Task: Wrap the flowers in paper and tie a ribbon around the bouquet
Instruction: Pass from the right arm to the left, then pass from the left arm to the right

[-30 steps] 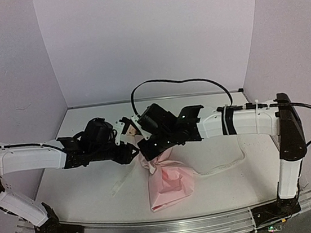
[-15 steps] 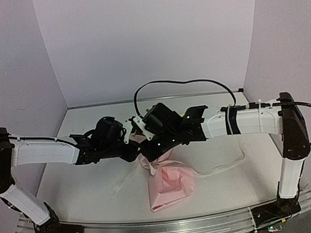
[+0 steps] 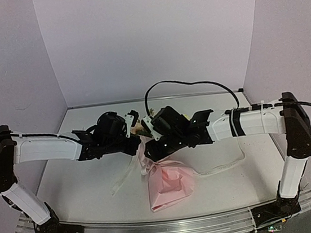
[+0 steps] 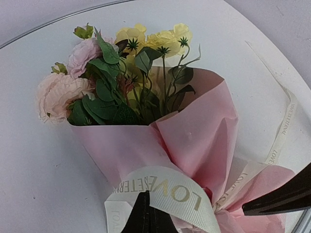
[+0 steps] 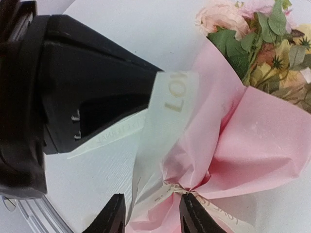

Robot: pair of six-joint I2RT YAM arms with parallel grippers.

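The bouquet lies on the table, its pink paper pinched at the middle, with pink and yellow flowers and green leaves at the far end. The cream lettered ribbon arches over the pinched waist. My left gripper is shut on that loop. In the right wrist view my right gripper stands open, its fingers straddling ribbon and paper just short of the tied waist. From above, both grippers meet over the bouquet's waist, left gripper beside right gripper.
The paper's wide tail spreads toward the near edge of the white table. One ribbon end trails left and another runs right. A black cable arcs above the right arm. Walls close in on three sides.
My left gripper has shut on the ribbon loop. My right gripper has opened and let go. Both arms shifted a little to the right.
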